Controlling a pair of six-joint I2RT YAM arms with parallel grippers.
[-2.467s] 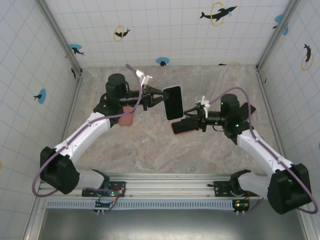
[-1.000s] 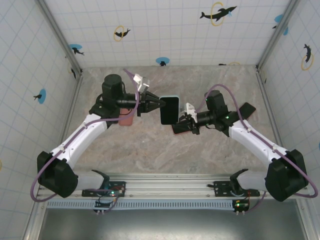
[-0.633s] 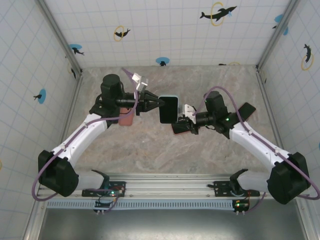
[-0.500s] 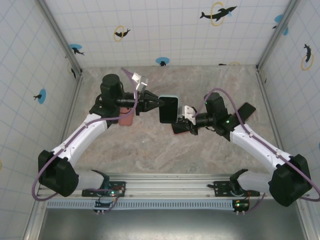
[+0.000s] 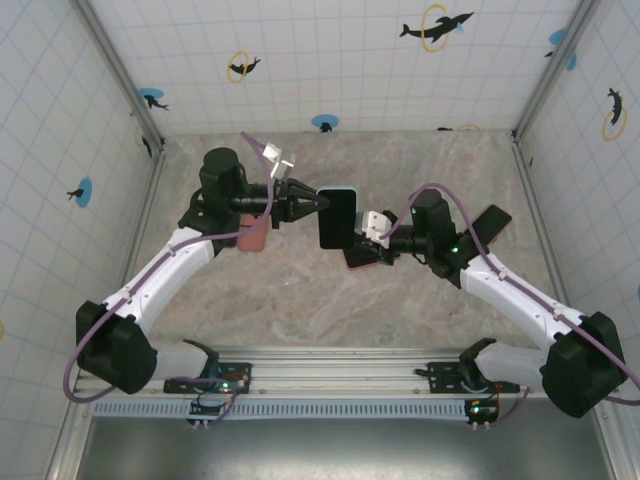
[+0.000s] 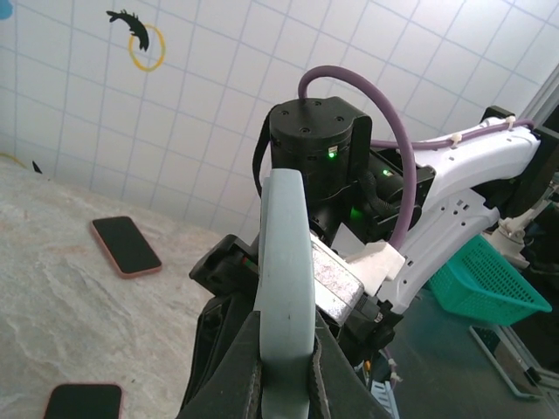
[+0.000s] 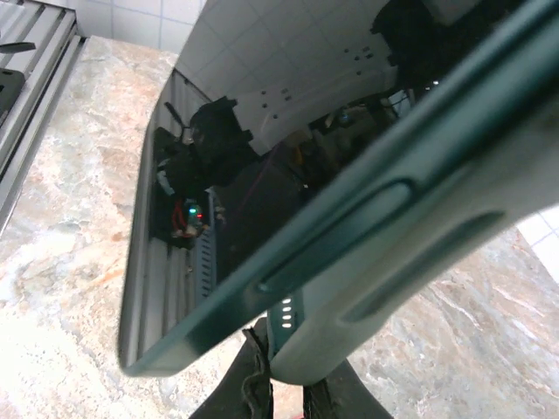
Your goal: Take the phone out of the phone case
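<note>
A phone [image 7: 253, 157] with a dark screen sits in a pale grey-blue phone case [image 5: 338, 218], held upright in the air over the middle of the table. My left gripper [image 5: 318, 203] is shut on the case's left edge; in the left wrist view the case [image 6: 284, 262] stands clamped between the gripper's [image 6: 284, 371] jaws. My right gripper [image 5: 360, 228] is shut on the opposite edge. In the right wrist view the phone's dark frame stands angled away from the pale case [image 7: 419, 262], and the right gripper [image 7: 293, 388] pinches the case's lower end.
A pink-cased phone [image 5: 362, 256] lies on the table below the right gripper. A salmon case [image 5: 253, 238] lies under the left arm, and a black phone [image 5: 490, 221] lies at the right. A green basket [image 6: 489, 284] stands off the table.
My right arm has moved left up to the held phone and closed its jaws on the case's edge. The left arm has shifted slightly left, keeping its grip.
</note>
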